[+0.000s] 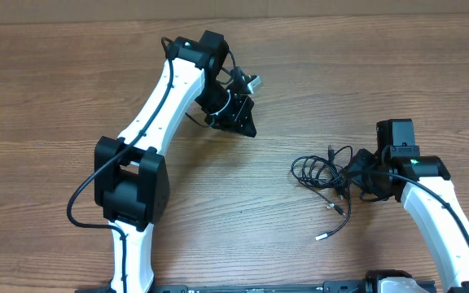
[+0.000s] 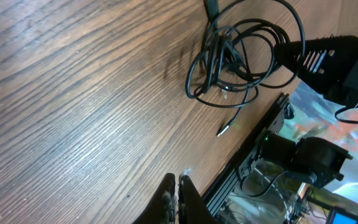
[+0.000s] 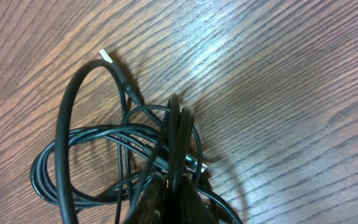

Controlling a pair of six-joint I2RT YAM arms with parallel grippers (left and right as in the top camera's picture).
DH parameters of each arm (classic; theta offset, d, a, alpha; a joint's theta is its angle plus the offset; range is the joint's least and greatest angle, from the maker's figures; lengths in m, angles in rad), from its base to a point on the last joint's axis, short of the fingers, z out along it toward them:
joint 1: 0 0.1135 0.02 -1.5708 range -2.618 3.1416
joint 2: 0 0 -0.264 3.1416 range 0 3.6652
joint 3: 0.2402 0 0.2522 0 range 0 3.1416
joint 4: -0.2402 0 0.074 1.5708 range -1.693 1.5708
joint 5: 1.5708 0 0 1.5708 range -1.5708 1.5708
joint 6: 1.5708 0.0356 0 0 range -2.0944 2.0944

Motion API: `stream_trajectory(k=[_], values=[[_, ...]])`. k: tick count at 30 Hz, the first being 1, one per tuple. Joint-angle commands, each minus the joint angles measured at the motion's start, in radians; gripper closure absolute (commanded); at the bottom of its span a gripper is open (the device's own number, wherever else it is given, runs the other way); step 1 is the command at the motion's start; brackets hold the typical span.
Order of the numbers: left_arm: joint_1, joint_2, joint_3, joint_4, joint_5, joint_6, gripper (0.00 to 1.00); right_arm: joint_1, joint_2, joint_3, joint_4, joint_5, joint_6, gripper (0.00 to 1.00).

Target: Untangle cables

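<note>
While heaped in one loose tangle, lie flat on the wooden counter [image 1: 55, 98] toward its right side — thin black cables [image 1: 322, 172], loops crossing one another. Trailing out of the heap toward the near edge: one silver-tipped plug [image 1: 322, 237], apart from the loops, and a second plug end [image 1: 337, 209] closer in.

Right jaws: clenched at the tangle's right edge, seemingly pinching a narrow fold of cord that rises straight from the fingertips [image 3: 163, 199] in the right wrist view; wider loops fanned out to the left of it.

Left jaws: pressed together on nothing, hanging over bare wood near the far middle of the counter — well apart from the cables, at the end of the white left arm [image 1: 161, 89].
</note>
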State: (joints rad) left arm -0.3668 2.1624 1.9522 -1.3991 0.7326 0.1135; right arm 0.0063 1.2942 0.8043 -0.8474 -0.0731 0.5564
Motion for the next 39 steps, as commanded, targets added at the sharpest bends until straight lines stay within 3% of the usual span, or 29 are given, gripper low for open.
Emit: stream_trajectory(k=[1,11,18,28,39], values=[[-0.05,0.003,0.013,0.014,0.023,0.041,0.87,-0.001,-0.008,0.008,0.006,-0.004,-0.007,0.96],[-0.155,0.015,0.013,0.228,-0.037,-0.031,0.55,-0.001,-0.008,0.008,0.015,-0.079,-0.037,0.96],[-0.192,0.074,0.013,0.295,-0.034,-0.085,0.51,-0.001,-0.008,0.008,0.015,-0.079,-0.037,0.96],[-0.269,0.19,0.013,0.365,-0.055,-0.045,0.45,-0.001,-0.008,0.008,0.015,-0.079,-0.037,0.96],[-0.375,0.198,0.013,0.399,-0.329,-0.047,0.48,-0.001,-0.008,0.008,0.019,-0.079,-0.037,0.96]])
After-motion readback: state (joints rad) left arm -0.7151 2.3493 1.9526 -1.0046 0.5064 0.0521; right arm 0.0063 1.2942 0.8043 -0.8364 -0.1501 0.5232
